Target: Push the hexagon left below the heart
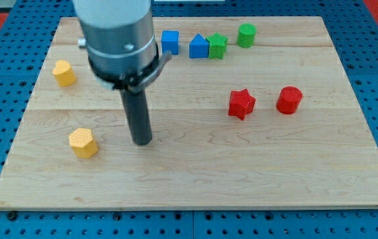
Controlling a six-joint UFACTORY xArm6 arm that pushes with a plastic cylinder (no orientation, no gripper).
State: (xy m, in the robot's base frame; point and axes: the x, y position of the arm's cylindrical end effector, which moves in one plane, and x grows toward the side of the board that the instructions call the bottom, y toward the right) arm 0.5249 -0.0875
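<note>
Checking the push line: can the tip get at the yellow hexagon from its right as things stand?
Probably yes. My tip sits just to the view's right of the yellow hexagon, with only bare board between them.

Two blue blocks [169, 41] [198, 46], two green [218, 46] [246, 35], red star [241, 103], red cylinder [289, 100], wooden board [195, 179].

The bench [195, 172] is pale wood with visible grain and plank seams, matt. The yellow hexagon [83, 142] shows a ridged, textured top, as does the green block [218, 46]. The rod above the tip [142, 142] is dark and matt; its housing [115, 33] is smooth grey metal.
</note>
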